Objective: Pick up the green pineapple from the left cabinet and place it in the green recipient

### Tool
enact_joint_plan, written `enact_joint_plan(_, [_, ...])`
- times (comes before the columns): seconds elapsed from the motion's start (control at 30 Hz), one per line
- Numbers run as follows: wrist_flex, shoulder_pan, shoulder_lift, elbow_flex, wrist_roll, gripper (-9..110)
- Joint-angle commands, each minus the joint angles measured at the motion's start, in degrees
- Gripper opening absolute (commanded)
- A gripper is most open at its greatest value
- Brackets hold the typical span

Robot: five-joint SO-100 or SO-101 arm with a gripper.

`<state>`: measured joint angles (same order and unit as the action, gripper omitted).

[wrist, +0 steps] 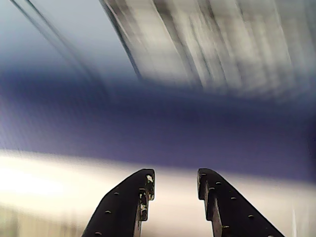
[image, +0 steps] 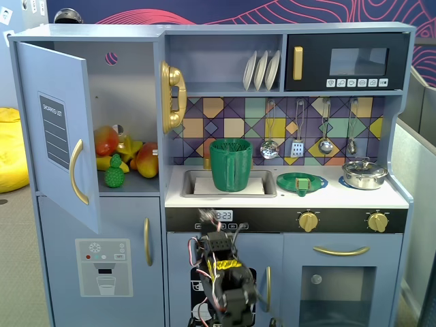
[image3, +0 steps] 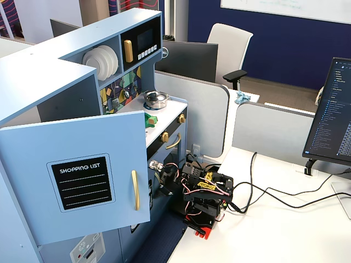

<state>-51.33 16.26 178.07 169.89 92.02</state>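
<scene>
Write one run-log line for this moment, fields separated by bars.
gripper: open, empty, low | green pineapple: in left cabinet, door open | green recipient: in sink | stage: not yet reached

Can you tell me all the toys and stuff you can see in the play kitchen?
Pineapple: one, green, front of the open cabinet shelf.
Round fruits: two, red-orange, behind the pineapple.
Banana: one, yellow, under the left round fruit.
Cabinet door: one, blue-grey, swung open, shopping list label.
Cup: one, dark green, ribbed, standing in the sink.
Plate: one, green, flat, on the counter right of the sink.
Pot: one, silver, with lid, on the counter's right end.
White plates: three, on the upper shelf.
Utensils: four, silver, hanging on the tiled wall.
Microwave: one, black, top right.
Phone: one, gold, beside the open cabinet.
Arm: one, black, low in front of the kitchen.
Tool: open, empty, wrist view.
</scene>
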Motion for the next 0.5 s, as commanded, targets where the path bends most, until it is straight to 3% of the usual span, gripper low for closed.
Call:
enact_joint_plan(0.0, [20.39, 7.38, -7.03, -9.05, 2.55, 0])
enact_joint_plan(0.13, [31.99, 12.30, -15.91, -16.87, 2.64, 7])
enact_joint_plan(0.27, [35.95, 14.24, -22.76, -23.55, 6.06, 12])
enact_joint_plan(0.37, [37.88, 14.50, -25.22, -27.69, -1.05, 23])
enact_joint_plan(0.47, [43.24, 16.44, -28.39, -30.06, -0.44, 22])
